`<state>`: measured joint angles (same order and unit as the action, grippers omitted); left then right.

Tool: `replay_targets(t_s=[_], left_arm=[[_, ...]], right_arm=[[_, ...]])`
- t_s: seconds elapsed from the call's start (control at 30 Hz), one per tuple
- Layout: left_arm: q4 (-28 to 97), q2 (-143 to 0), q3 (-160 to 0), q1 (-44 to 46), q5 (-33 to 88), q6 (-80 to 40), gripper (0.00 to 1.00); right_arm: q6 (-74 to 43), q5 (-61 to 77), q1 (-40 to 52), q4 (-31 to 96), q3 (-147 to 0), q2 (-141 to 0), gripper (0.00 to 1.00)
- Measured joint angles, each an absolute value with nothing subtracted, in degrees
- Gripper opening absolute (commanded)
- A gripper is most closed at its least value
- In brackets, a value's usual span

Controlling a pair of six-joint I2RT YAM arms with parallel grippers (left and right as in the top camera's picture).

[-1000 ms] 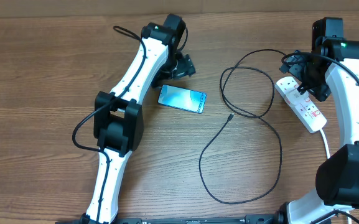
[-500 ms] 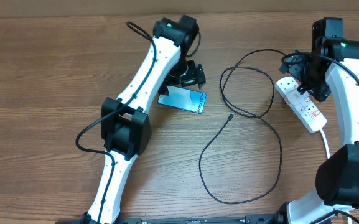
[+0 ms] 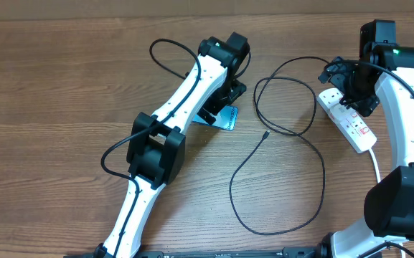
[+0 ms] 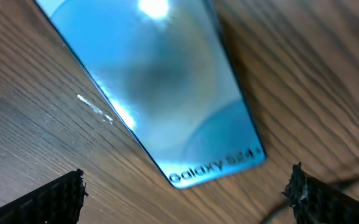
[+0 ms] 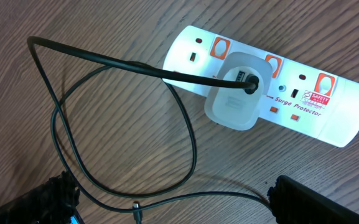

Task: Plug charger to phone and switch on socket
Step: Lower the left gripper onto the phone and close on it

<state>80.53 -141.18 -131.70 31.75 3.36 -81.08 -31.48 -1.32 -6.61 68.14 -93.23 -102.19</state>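
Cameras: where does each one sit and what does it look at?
Overhead: above the table, facing straight down on the left arm and right arm.
Left wrist: on the left arm, facing down at the phone; fingertips of the left gripper show in the bottom corners.
Right wrist: on the right arm, facing down at the socket and charger; fingertips of the right gripper show below.
Shared: overhead and left wrist both see the phone.

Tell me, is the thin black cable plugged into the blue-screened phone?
Unplugged: the thin black cable's small connector lies loose, apart from the slim blue-screened phone.
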Motion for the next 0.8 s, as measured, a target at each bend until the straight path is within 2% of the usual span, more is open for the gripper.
replay_targets(t_s=[0.27, 0.63, 0.8], left_arm=[[71.24, -141.25, -125.75, 31.40, 2.59, -87.59, 1.00], [67.44, -140.64, -119.31, 31.24, 2.96, -92.18, 1.00], [67.31, -140.62, -119.26, 30.94, 2.96, -92.71, 0.85]], right_arm=[[-31.51, -1.30, -6.61, 68.12, -93.23, -102.19, 1.00], [-31.48, -1.28, -6.61, 68.12, -93.23, -102.19, 1.00], [-31.48, -1.26, -6.61, 68.55, -93.23, -102.19, 1.00]])
